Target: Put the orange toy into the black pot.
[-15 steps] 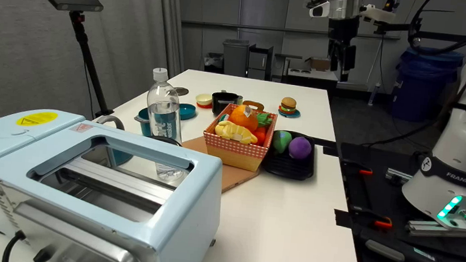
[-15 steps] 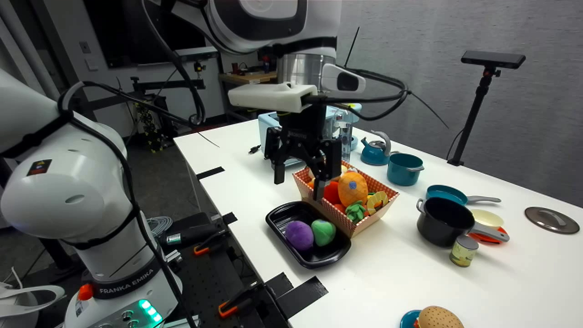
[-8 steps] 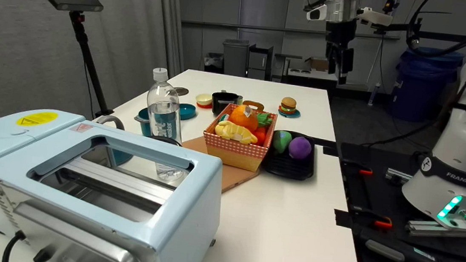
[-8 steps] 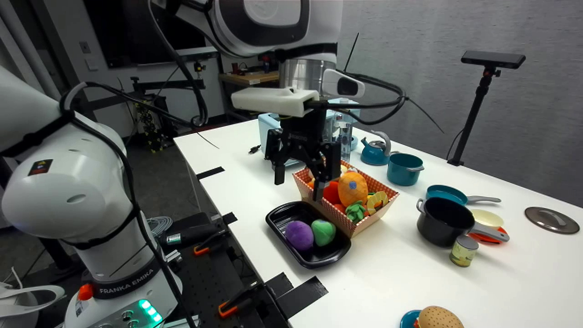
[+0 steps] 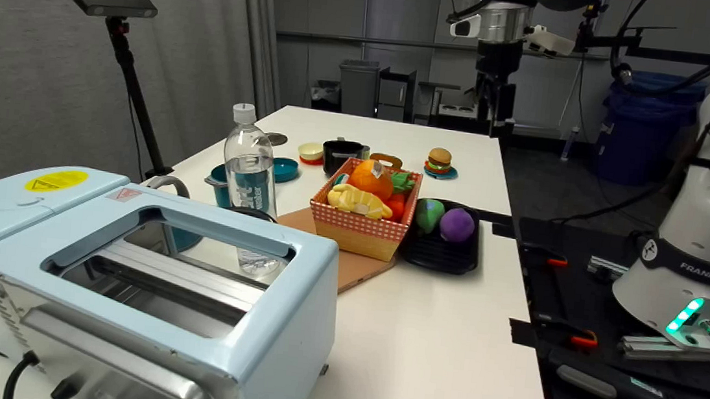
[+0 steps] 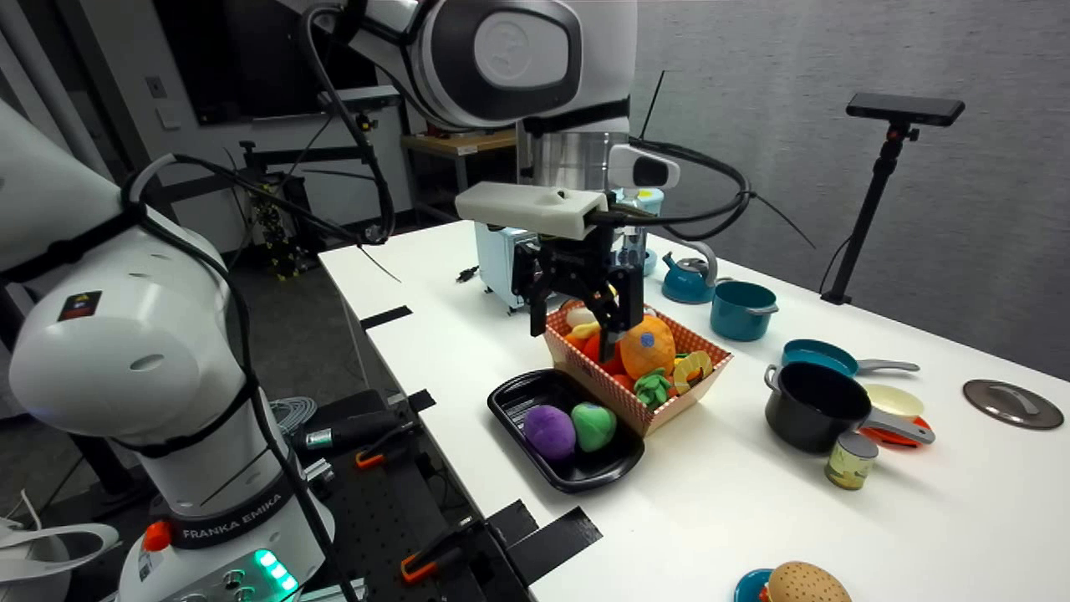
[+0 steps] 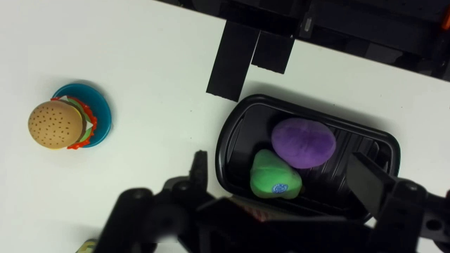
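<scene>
The orange toy (image 6: 648,349) is a rounded oblong plush piece lying among other toy food in the red-checked basket (image 6: 690,396). It also shows in an exterior view (image 5: 370,179); it is not visible in the wrist view. The black pot (image 6: 800,418) stands upright on the table with a grey handle. It is partly behind the basket in an exterior view (image 5: 337,157) and out of view in the wrist view. My gripper (image 6: 573,333) is open and empty, pointing down above table height. In the wrist view my gripper (image 7: 279,163) is over the black tray, its fingers wide apart.
The black tray (image 7: 225,140) holds a purple toy (image 7: 304,142) and a green toy (image 7: 276,175), against the basket. A burger toy (image 7: 56,124) sits on a blue plate. A can (image 6: 851,460) stands beside the pot. A water bottle (image 5: 252,170) and toaster oven (image 5: 293,298) stand beyond.
My open gripper has moved left and slightly down in one exterior view, and right in the other exterior view. The toys, basket and pot have not moved.
</scene>
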`<state>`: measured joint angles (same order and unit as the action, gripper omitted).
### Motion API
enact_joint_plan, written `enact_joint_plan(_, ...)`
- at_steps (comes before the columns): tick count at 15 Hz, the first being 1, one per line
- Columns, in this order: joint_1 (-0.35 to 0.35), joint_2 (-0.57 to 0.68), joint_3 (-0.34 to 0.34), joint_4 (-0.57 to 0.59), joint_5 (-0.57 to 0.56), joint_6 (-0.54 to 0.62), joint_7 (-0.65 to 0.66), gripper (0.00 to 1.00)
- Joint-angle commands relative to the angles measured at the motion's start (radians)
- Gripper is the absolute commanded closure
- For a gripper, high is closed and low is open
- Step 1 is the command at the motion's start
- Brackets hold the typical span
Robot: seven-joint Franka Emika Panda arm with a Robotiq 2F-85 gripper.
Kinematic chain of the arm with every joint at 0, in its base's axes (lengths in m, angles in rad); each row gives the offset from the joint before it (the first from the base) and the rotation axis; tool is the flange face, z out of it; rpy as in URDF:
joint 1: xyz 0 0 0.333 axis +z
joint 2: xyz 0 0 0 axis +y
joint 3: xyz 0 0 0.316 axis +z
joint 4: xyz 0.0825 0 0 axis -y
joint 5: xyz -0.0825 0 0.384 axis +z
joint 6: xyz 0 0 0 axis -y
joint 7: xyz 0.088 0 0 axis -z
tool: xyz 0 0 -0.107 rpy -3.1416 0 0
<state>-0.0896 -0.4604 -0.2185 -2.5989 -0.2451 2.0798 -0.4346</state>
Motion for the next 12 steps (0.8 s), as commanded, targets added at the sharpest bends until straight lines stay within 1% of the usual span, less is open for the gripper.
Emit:
enact_joint_plan(1,0.022,0.046,-0.002,0.005,0.034,0.078,-0.033,0.00)
enact_joint_plan(8,0.063,0.158,0.023,0.041,0.106,0.203,-0.046,0.00)
enact_joint_plan(9,0.077,0.173,0.021,0.052,0.137,0.202,-0.072,0.00)
enact_joint_plan(10,0.074,0.188,0.038,0.058,0.127,0.225,-0.047,0.00)
enact_joint_plan(12,0.082,0.217,0.050,0.080,0.141,0.238,-0.052,0.00)
